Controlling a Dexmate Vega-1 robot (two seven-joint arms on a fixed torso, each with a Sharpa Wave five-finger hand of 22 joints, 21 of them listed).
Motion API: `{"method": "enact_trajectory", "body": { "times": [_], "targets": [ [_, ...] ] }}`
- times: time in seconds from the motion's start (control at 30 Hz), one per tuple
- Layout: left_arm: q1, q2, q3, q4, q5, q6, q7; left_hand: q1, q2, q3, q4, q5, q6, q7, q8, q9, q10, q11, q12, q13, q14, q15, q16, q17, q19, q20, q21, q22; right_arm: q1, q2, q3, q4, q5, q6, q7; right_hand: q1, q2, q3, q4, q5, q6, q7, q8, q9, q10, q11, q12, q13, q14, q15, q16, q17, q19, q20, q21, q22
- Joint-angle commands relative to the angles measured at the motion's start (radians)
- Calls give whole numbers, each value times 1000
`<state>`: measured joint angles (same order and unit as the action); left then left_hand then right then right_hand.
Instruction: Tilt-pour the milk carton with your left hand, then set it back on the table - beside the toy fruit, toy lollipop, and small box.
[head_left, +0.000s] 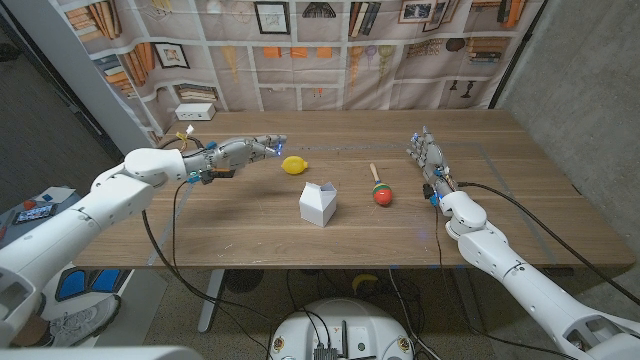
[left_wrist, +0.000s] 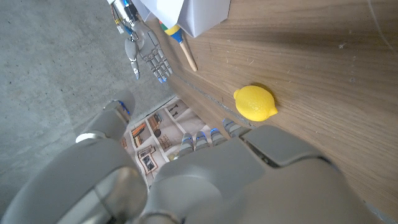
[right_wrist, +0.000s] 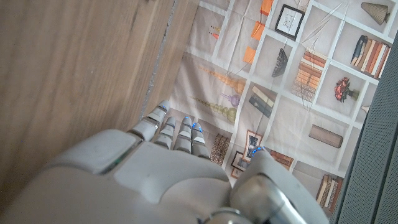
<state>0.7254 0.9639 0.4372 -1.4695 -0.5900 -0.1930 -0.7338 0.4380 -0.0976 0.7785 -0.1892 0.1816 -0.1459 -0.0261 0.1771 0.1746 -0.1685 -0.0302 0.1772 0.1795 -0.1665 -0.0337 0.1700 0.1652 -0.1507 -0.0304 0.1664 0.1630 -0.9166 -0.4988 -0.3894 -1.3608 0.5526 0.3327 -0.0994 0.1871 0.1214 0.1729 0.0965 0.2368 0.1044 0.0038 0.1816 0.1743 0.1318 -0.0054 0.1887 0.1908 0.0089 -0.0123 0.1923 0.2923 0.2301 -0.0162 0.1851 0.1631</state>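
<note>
The small white gable-topped milk carton (head_left: 318, 203) stands upright on the brown wooden surface (head_left: 250, 235), a little left of centre in the head view, with neither hand on it. From how things lie, the tilt-pour either has not begun or is already done; the pictures cannot settle which.

The left hand (head_left: 240, 151) hangs in the upper left of the head view, fingers stretched out toward the round yellow toy lemon (head_left: 294, 165) just beyond its tips, holding nothing. It is well apart from the carton, which lies below and to the right of the lemon.

The red ball-headed toy lollipop on a wooden stick (head_left: 381, 190) lies to the right of the carton, close by but not touching.

The right hand (head_left: 427, 155) stands at the right of the frame, fingers straight and apart, empty.

The carton's top is folded closed; whether anything is inside cannot be told. A small white box is to be made out at the table's back left corner, behind the left arm.
</note>
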Motion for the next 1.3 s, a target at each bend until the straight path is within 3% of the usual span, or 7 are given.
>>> {"method": "enact_trajectory", "body": {
  "times": [0.03, 0.23, 0.7, 1.13, 1.3],
  "targets": [
    [-81, 59, 68, -64, 134, 38, -102, 26, -6, 9, 2, -4, -38, 4, 2, 3, -64, 12, -1, 1, -76, 0, -3, 6, -35, -1, 4, 3, 0, 2, -9, -3, -11, -14, -13, 0, -4, 6, 1, 5, -12, 0, -2, 1, -4, -1, -1, -1, -4, 3, 5, -1, -1, -6, 0, 3],
    [-107, 88, 82, -105, 207, 36, -109, 41, -20, 6, 3, -1, -63, -2, 7, 3, -89, 5, 3, 1, -97, -2, 2, 6, -63, -10, 6, 4, 3, 15, -15, 8, -21, -5, -24, -1, -4, 7, 0, 5, -16, -1, -2, 1, -5, 0, -1, -1, -5, 3, 5, -3, -2, -6, -1, 3],
    [-179, 90, 121, -127, 331, 0, -157, 61, -44, -10, 6, 22, -101, -3, 7, 3, -127, 4, 0, 1, -127, 11, 1, 6, -103, -9, 5, 4, -6, 32, -16, 8, -38, 8, -59, -3, -4, 8, -1, 5, -19, 1, -1, 1, -7, 0, -1, -1, -8, 6, 5, -6, -5, -5, -1, 3],
    [-212, 89, 145, -166, 470, -67, -148, 70, -53, -19, 7, 32, -109, -5, 11, 3, -134, 0, 3, 0, -131, 9, 4, 6, -94, -9, 12, 4, 8, 56, -22, 42, -48, 33, -67, -7, -4, 10, -2, 4, -20, 0, 0, 1, -8, -1, 0, -2, -9, 8, 7, -10, -6, -4, -1, 3],
    [-194, 99, 137, -195, 506, -100, -114, 73, -56, -22, 7, 35, -111, -4, 12, 3, -134, 1, 5, 0, -130, 9, 6, 6, -89, -9, 14, 4, 10, 55, -22, 45, -51, 33, -69, -8, -3, 11, -2, 4, -21, 0, 1, 1, -9, 0, 0, -2, -10, 8, 7, -11, -6, -5, -1, 3]
  ]
}}
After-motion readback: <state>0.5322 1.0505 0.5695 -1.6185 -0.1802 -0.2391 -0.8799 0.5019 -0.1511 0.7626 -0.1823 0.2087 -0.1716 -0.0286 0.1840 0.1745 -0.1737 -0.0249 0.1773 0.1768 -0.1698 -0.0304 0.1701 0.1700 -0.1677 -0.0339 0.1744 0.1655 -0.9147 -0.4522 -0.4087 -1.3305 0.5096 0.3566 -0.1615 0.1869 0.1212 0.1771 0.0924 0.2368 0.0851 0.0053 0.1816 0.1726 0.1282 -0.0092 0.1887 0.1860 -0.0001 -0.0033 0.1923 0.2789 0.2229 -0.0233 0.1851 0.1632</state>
